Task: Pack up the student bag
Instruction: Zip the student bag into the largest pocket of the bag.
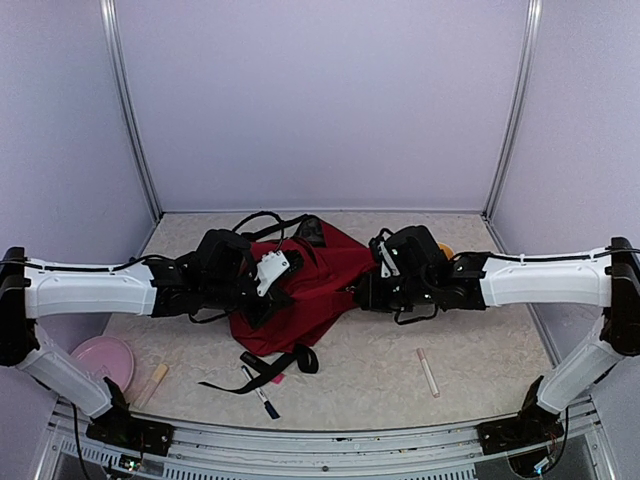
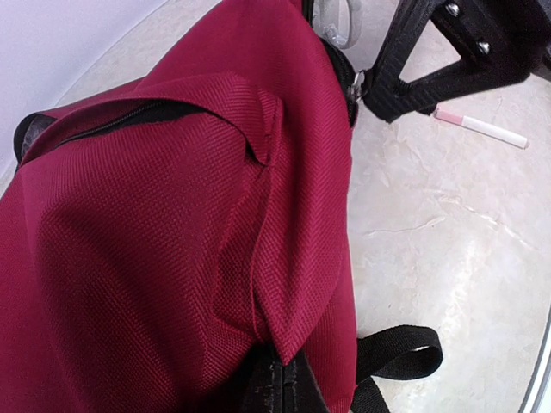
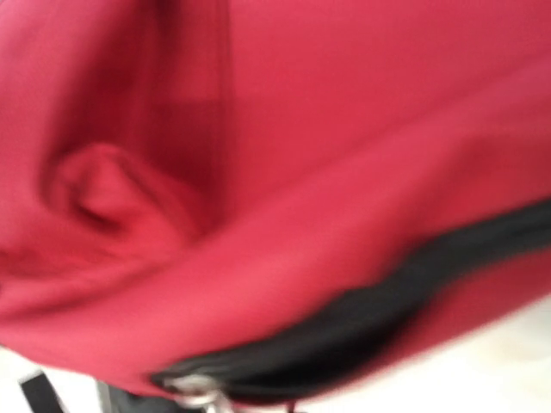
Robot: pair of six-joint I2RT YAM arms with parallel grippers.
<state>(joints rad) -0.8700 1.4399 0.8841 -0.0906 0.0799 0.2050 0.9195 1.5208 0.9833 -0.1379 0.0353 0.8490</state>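
From overhead, the student bag (image 1: 310, 300) lay in the middle of the desk, somewhat toward the far edge, with both arms reaching in over it from the two sides and hiding their own tips from me. The left wrist camera filled that gap: the left tool (image 2: 280, 389) was closed tight on a raised fold of the red fabric at the bottom of its view. It also showed the right tool (image 2: 377, 96) across the bag, its dark tip touching the metal zipper pull (image 2: 357, 84). The right wrist view was badly blurred, only red cloth, a black zipper line and a glint of that pull at the bottom edge. That tool was fully closed, but I could not tell whether it had pinched anything. The overhead camera gave me the rest of the desk: a pink plate (image 1: 100, 360) at the near left corner, a dark marker (image 1: 258, 392) beside the black straps (image 1: 272, 366) near the near edge, and a pink-and-white pen (image 1: 428, 372) toward the near right.
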